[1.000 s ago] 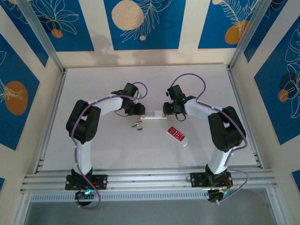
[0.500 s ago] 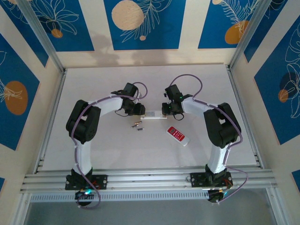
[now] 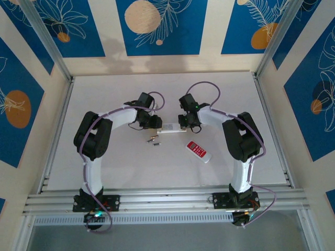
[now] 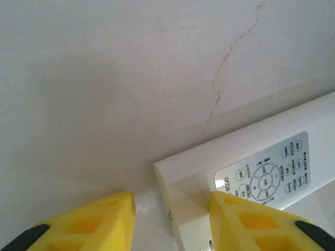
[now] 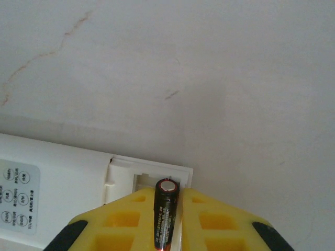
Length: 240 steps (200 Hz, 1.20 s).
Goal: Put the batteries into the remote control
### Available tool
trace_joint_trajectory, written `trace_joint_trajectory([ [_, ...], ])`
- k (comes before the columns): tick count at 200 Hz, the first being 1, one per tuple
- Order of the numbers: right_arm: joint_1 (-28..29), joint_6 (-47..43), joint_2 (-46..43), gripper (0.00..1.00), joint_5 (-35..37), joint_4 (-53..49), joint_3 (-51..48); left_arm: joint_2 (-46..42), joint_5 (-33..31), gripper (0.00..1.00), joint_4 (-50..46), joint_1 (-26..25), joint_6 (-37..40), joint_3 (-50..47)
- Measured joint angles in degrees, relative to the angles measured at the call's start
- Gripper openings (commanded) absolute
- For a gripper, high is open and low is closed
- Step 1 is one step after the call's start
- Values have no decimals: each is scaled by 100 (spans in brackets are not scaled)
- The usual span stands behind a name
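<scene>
The white remote control (image 3: 172,128) lies on the table between my two grippers, with its printed label (image 4: 267,178) facing up. My left gripper (image 3: 155,124) is part open at its left end, and in the left wrist view the yellow fingers (image 4: 89,225) straddle that end. My right gripper (image 3: 183,124) is shut on a dark battery (image 5: 167,209) with a silver end. It holds the battery just over the open battery compartment (image 5: 144,180) at the remote's right end. Three loose batteries (image 3: 153,138) (image 3: 156,145) lie on the table just in front of the remote.
A red and white remote (image 3: 199,151) lies on the table in front of the right gripper. Metal rails (image 3: 167,201) run along the near edge and the sides. A thin brown crack (image 4: 220,78) marks the white tabletop.
My right gripper has moved left with the battery, up to the remote's right end. The left arm and the remote have stayed put.
</scene>
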Motion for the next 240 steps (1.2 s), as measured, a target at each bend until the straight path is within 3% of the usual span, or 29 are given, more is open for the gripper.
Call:
trace_joint_trajectory([
  [36,0,-39,0,17,24,-210,170,0,17,42,0,2,0,0],
  [64,0,-107,26,27,17,-341,273,-2,22,42,2,4,0,0],
  [106,-11,-260,426,18,-4,-442,699,-13,44,42,101,7,-31,-70],
  [140,-11,-341,544,25,-4,-501,833,-57,76,42,199,11,-129,-162],
  [240,114,-363,372,25,-4,-973,831,-74,87,42,260,13,-175,-199],
])
